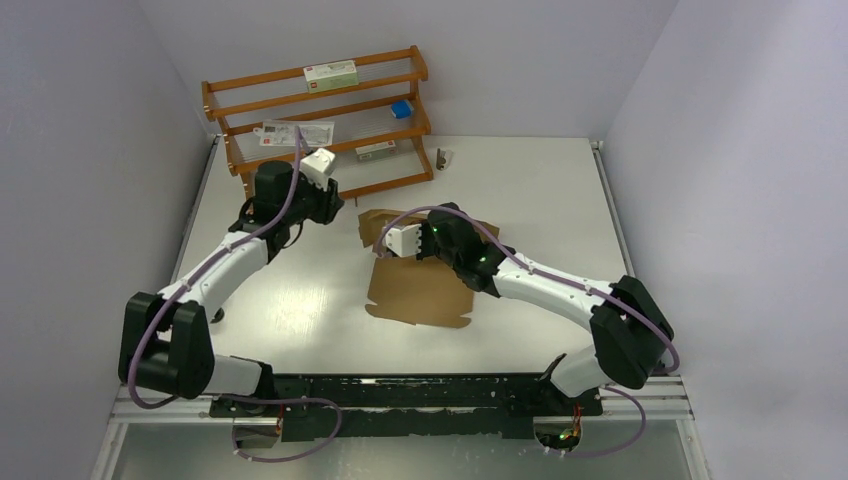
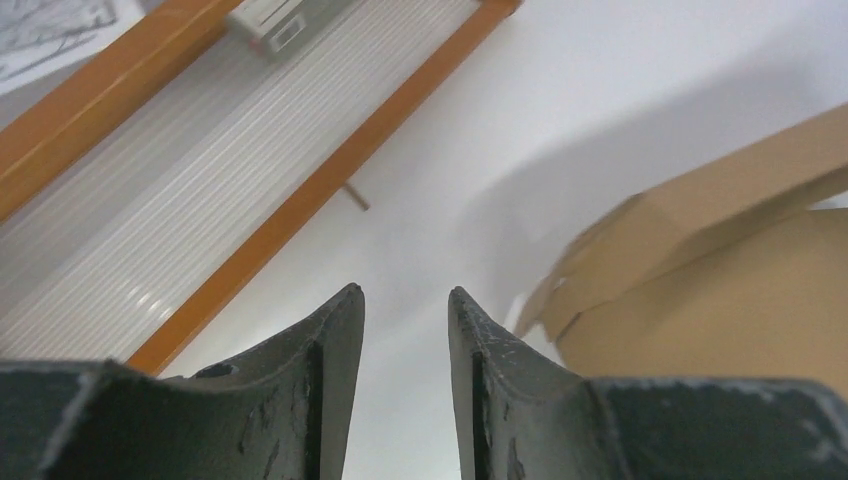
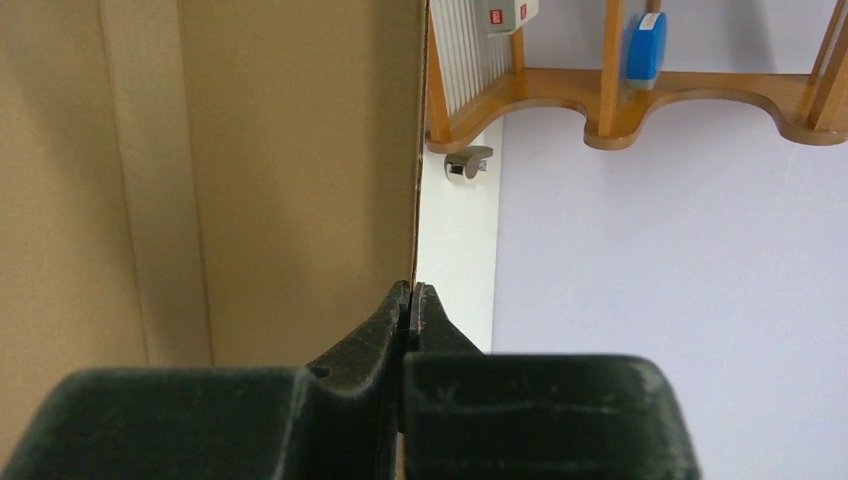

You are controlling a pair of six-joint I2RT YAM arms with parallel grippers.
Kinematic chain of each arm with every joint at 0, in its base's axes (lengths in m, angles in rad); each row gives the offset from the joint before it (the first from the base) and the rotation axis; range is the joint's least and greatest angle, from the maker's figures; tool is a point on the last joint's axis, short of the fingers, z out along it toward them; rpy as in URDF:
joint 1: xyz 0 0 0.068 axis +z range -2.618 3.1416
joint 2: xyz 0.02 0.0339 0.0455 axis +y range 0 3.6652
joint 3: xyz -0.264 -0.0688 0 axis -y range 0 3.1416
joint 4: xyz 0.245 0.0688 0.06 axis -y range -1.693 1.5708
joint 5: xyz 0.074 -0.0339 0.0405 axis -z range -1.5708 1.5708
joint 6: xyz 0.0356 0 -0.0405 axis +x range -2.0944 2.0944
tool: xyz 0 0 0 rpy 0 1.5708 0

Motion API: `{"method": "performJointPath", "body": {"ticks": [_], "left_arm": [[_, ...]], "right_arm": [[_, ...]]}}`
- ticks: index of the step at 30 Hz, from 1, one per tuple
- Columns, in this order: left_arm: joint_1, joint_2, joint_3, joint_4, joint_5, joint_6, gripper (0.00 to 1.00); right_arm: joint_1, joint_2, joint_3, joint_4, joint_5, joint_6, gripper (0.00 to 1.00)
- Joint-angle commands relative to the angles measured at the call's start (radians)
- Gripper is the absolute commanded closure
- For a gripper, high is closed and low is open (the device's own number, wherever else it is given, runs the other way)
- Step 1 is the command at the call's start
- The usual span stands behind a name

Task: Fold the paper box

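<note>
The right gripper point(image 3: 411, 297) is pinched tight on an edge of the box point(image 3: 250, 150), a grip clear only in its wrist view; from above it is too small to tell. The left gripper point(image 2: 405, 300) is partly open and empty. The box lies just to its right, the rack point(image 2: 300, 205) to its left and bare table point(image 2: 560, 100) ahead.
</note>
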Motion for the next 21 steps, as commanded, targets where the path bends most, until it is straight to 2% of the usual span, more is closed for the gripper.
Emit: {"method": "performJointPath", "body": {"ticks": [1, 6, 12, 21], "left_arm": [[0.043, 0.059, 0.031, -0.043, -0.015, 0.028, 0.57], [0.044, 0.175, 0.08, -0.099, 0.008, 0.057, 0.56], [0.027, 0.281, 0.136, -0.109, 0.124, 0.048, 0.54], [-0.053, 0.246, 0.089, -0.062, 0.126, 0.028, 0.56]], "right_arm": [[0.004, -0.034, 0.003, 0.028, -0.005, -0.019, 1.0], [0.005, -0.036, 0.001, 0.043, -0.026, -0.037, 1.0], [0.006, -0.019, -0.008, 0.06, -0.043, -0.049, 1.0], [0.009, 0.024, -0.037, 0.117, -0.026, -0.093, 1.0]]}}
